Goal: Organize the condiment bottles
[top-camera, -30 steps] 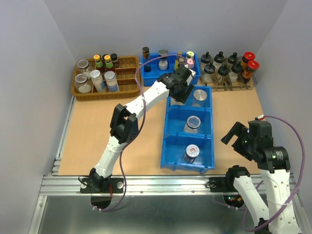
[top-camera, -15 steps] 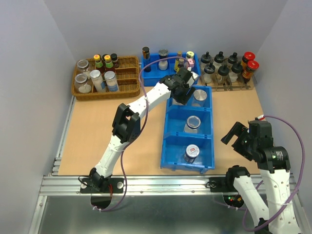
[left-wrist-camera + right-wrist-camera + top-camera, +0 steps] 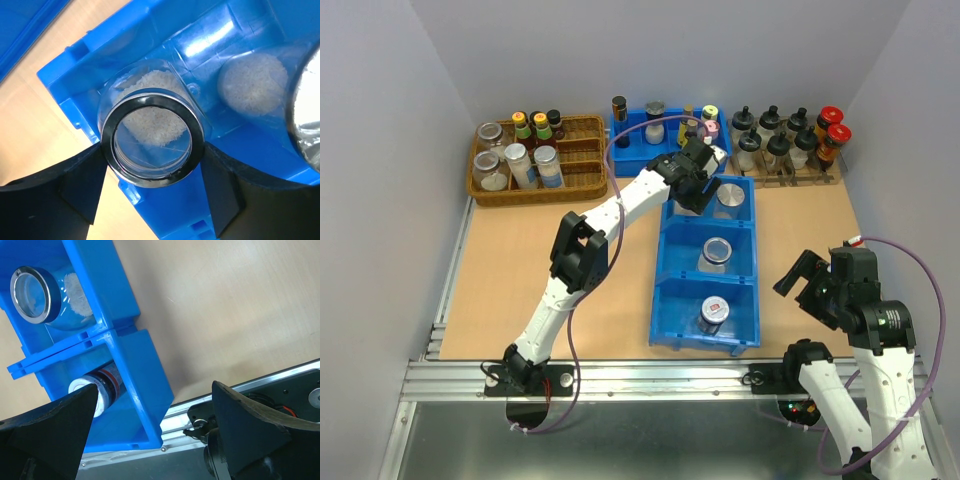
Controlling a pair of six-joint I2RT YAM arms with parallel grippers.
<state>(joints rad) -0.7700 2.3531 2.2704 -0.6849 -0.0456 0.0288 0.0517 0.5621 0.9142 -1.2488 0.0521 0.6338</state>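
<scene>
A blue three-compartment bin (image 3: 665, 262) lies mid-table. My left gripper (image 3: 694, 186) hangs over the left edge of its far compartment. It is opening around a clear glass jar (image 3: 152, 145) with a silver rim and white grains inside. Its fingers (image 3: 82, 180) are on both sides of the jar. A second silver-topped jar (image 3: 728, 196) stands in that far compartment, at the right edge of the left wrist view (image 3: 306, 115). A third (image 3: 716, 250) stands in the middle compartment. The darker jar with the red-and-white lid (image 3: 712, 312) is in the near one. My right gripper (image 3: 803, 286) is open and empty, right of the bin.
A wicker basket (image 3: 582, 182) of colourful-capped bottles sits back left. A blue tray (image 3: 636, 158) with bottles stands at the back centre. A rack (image 3: 790, 178) of black- and red-capped bottles stands back right. Grey walls close both sides. A metal rail (image 3: 640, 375) runs along the near edge.
My left gripper has shifted slightly right, toward the far compartment, with the jar in it. It is still moving slowly, and its fingers are opening. The right arm has not moved.
</scene>
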